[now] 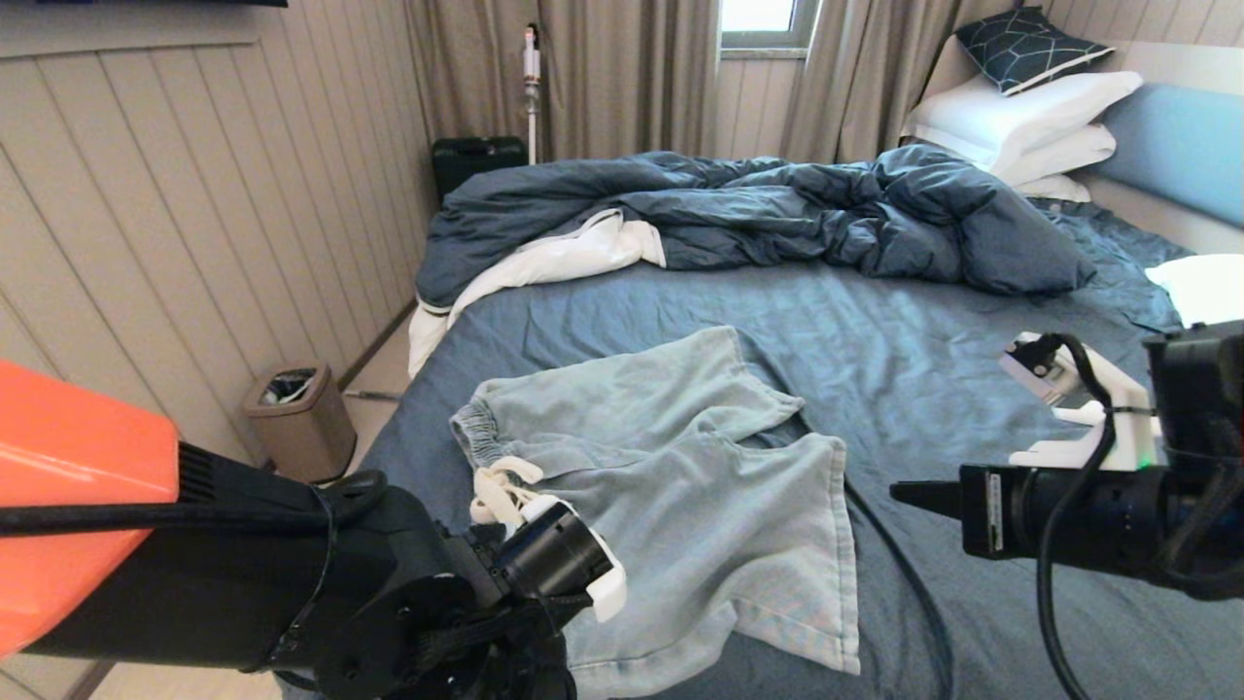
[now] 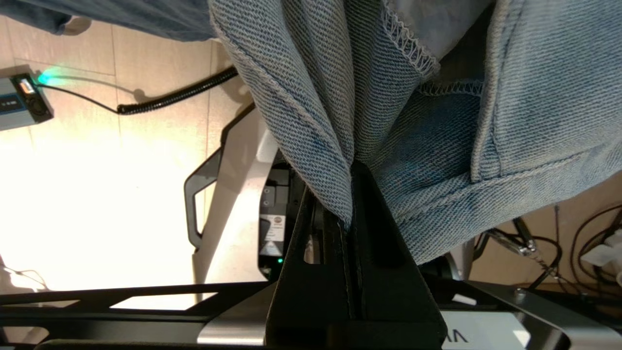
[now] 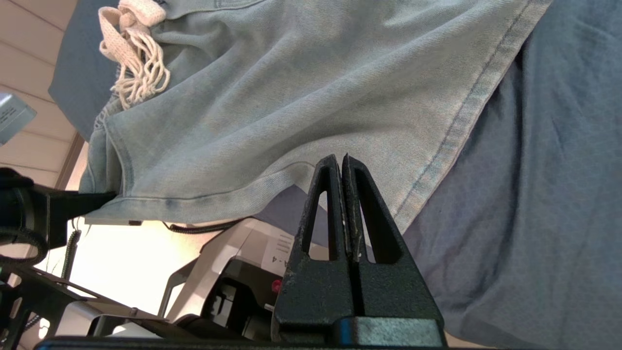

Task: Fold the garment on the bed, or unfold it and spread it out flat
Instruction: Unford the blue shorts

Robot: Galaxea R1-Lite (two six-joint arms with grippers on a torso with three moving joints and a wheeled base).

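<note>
The pale blue shorts [image 1: 671,486] lie on the dark blue bed sheet [image 1: 923,369] near its front left corner, one leg folded across and the white drawstring [image 1: 501,486] near the waistband. My left gripper [image 2: 351,194] is shut on a fold of the shorts' fabric [image 2: 534,97] at the near edge, over the side of the bed. In the head view the left wrist [image 1: 564,559] hides those fingers. My right gripper [image 3: 341,163] is shut on nothing and sits just short of the shorts' hem [image 3: 301,97]; its tip [image 1: 909,494] points left.
A rumpled dark blue duvet [image 1: 777,209] lies across the far half of the bed, with white pillows [image 1: 1030,117] at the headboard. A dark fold [image 1: 914,583] runs through the sheet right of the shorts. A waste bin [image 1: 301,418] stands on the floor to the left.
</note>
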